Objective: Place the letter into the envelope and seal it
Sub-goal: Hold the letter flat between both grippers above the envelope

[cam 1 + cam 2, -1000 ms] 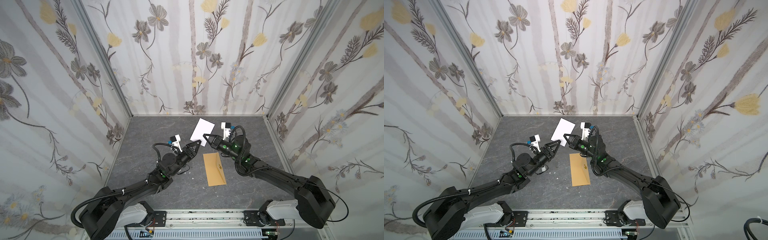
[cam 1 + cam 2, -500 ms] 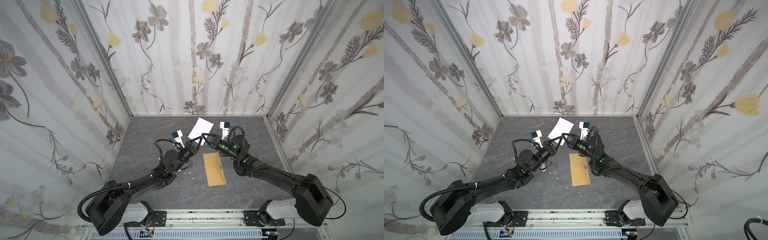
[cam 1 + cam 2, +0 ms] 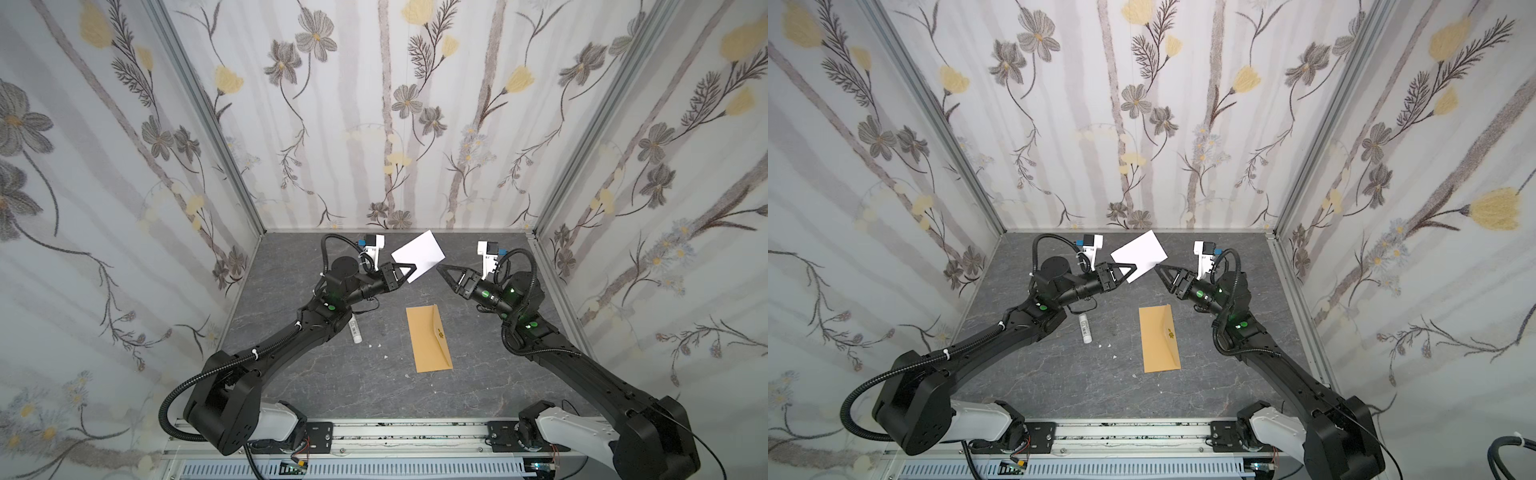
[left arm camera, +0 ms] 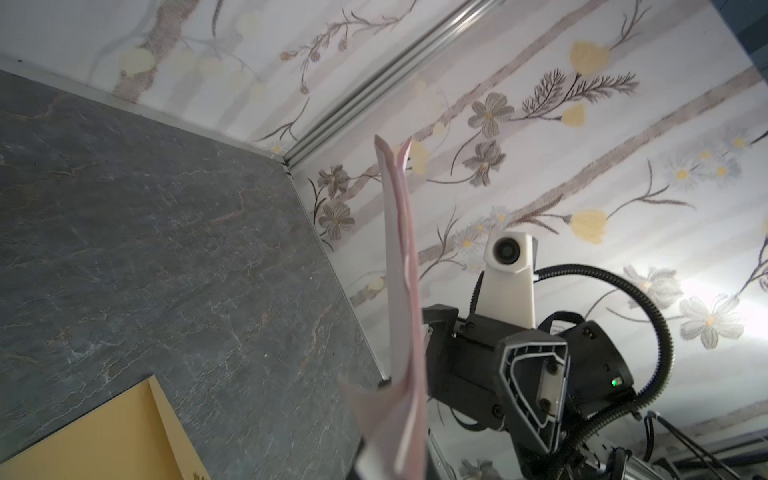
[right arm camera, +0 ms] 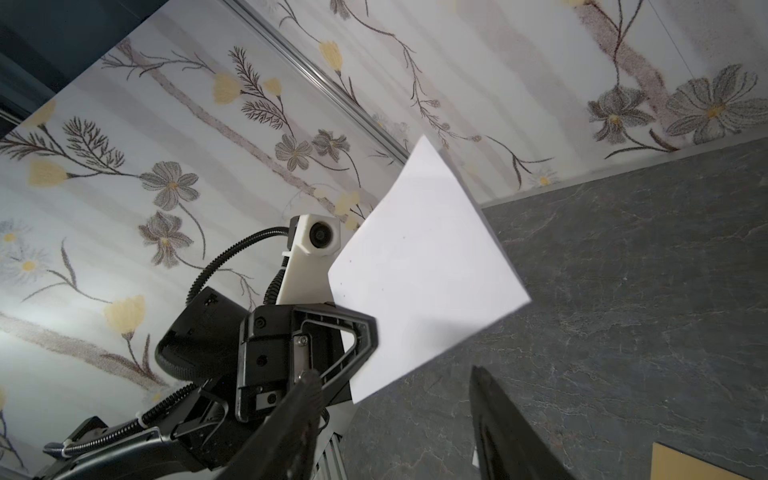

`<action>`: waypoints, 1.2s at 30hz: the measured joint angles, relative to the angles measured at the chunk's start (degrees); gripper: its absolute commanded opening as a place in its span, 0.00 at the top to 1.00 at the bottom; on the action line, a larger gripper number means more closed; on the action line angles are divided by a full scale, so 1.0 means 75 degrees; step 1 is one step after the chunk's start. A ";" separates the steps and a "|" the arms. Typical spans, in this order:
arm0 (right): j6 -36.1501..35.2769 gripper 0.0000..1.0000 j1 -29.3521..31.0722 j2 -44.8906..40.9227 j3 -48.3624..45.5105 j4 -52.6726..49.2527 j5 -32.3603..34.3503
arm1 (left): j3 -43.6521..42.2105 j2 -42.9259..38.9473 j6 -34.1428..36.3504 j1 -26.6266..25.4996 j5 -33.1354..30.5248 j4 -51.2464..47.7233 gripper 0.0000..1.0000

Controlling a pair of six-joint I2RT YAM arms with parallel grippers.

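Note:
The letter (image 3: 419, 251) hangs in the air above the back of the table, its plain white side up in both top views (image 3: 1140, 251). My left gripper (image 3: 411, 268) is shut on its lower left edge. In the left wrist view the letter (image 4: 401, 270) shows edge-on, pale pink. My right gripper (image 3: 441, 269) stands open just right of the sheet, not touching it; in the right wrist view its fingers (image 5: 299, 415) straddle bare table below the letter (image 5: 424, 270). The brown envelope (image 3: 430, 338) lies flat at the middle of the table, flap shut.
A small white tube (image 3: 354, 330) lies on the grey table (image 3: 332, 374) under my left forearm. A few white scraps (image 3: 386, 356) lie left of the envelope. Patterned walls (image 3: 374, 124) enclose the back and both sides.
My left gripper moved in and shut on the letter. My right gripper let go of it, opened, and drew back to the right.

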 measured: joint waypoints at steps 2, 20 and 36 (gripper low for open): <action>-0.0536 0.33 -0.0140 -0.0152 0.0294 -0.0699 -0.0411 | 0.0221 0.0020 0.0510 0.0055 0.0562 -0.0810 1.00; -0.2005 0.42 -0.0726 0.0050 0.0303 -0.2570 -0.2556 | 0.0219 -0.0251 0.1641 0.0446 0.4150 -0.3051 1.00; -0.0382 1.00 -0.0557 -0.0201 -0.0583 -0.0152 -0.2544 | 0.0682 -0.0184 0.1192 0.0530 0.3072 -0.3185 0.36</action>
